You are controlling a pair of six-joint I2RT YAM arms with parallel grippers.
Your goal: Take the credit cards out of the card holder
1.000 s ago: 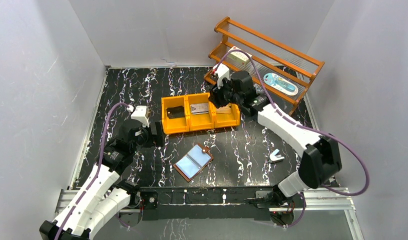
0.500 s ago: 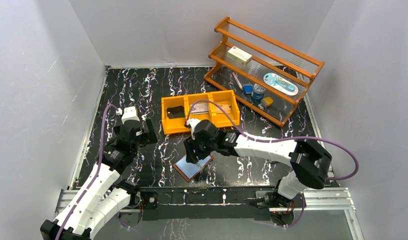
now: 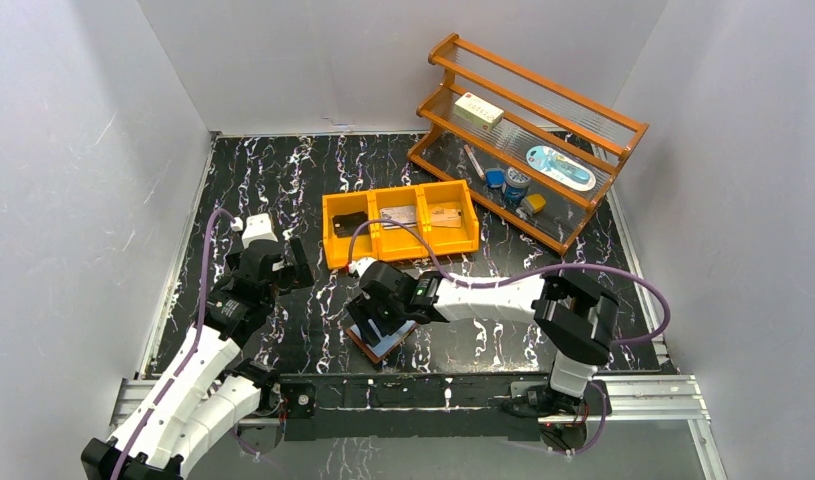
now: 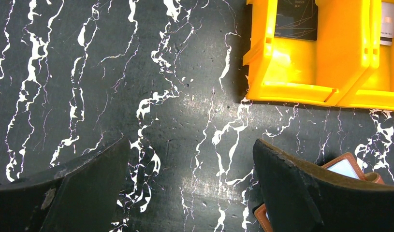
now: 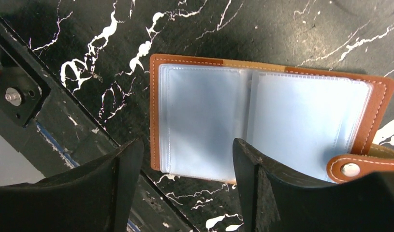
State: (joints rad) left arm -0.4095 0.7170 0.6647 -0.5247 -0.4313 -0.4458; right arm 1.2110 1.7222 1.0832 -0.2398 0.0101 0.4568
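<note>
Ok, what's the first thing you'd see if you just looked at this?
Probably the bright orange bin mid-table, with cards in its three compartments. Just nearer, the brown card holder lies open, its clear sleeves looking empty, with the right gripper open above it. An orange rack stands at the back right.

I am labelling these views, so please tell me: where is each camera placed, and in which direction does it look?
Top external: above and behind the arms, looking down on the table; left arm and right arm both show.
Left wrist: on the left arm, facing down at the table beside the orange bin; the open left gripper shows.
Right wrist: facing down on the open card holder; the open right gripper shows.
Shared: all three show the card holder.
</note>
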